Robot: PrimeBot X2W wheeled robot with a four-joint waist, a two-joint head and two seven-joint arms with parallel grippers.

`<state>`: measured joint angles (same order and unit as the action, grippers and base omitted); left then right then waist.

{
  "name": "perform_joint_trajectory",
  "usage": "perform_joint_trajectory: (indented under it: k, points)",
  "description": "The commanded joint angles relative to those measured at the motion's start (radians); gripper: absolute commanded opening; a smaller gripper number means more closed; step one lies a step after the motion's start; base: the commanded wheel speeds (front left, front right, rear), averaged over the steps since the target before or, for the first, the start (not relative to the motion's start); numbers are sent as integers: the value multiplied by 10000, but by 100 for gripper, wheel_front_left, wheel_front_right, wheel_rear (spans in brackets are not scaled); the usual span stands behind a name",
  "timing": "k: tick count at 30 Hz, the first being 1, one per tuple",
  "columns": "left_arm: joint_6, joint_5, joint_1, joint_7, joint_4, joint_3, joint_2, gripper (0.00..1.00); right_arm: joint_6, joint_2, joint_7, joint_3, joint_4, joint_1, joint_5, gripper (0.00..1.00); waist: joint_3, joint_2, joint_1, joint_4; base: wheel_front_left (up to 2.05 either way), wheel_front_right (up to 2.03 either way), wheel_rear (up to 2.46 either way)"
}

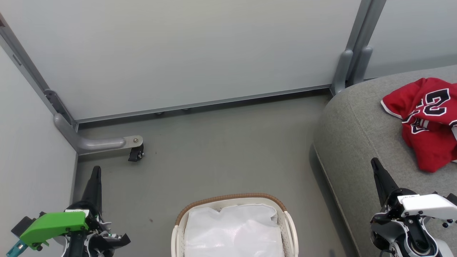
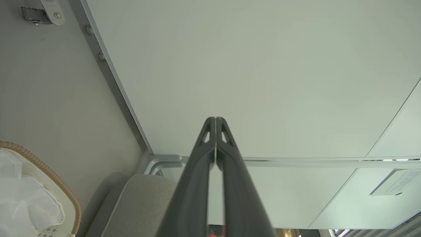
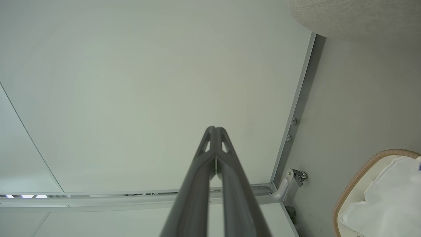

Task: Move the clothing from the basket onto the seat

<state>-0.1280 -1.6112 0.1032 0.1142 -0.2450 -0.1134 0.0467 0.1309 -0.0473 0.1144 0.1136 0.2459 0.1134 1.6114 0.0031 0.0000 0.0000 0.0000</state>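
Note:
Red clothing (image 1: pixel 426 119) with white trim and a black-and-white 23 lies crumpled on the light-grey seat (image 1: pixel 353 142) at the right of the head view. The white basket (image 1: pixel 289 228) with its brown woven rim stands on the floor at bottom centre, holding just a white liner sheet (image 1: pixel 234 230). My left gripper (image 1: pixel 95 170) is shut and holds nothing, low at the left, pointing at the wall. My right gripper (image 1: pixel 375 162) is shut and holds nothing, over the seat's front edge, apart from the clothing. Both wrist views show the fingers (image 2: pixel 215 131) (image 3: pixel 215 138) pressed together.
Grey partition panels with metal frames close off the back and left. A curved metal foot with a black caster (image 1: pixel 135 153) rests on the floor at the left. Bare grey floor (image 1: pixel 221 153) lies between the basket, the panels and the seat.

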Motion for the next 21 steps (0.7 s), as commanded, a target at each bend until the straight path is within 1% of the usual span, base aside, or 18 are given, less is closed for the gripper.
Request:
perform_joint_trajectory:
  k: [1,21]
  points:
    - [-54,-35,107,32,14,-20,67,0,-3,-57,28,16,-38,-109,34,0,0,0,0,0,0,0,0]
    - [-54,-36,107,31,15,-19,67,0,-3,-57,27,16,-38,-109,33,0,0,0,0,0,0,0,0]
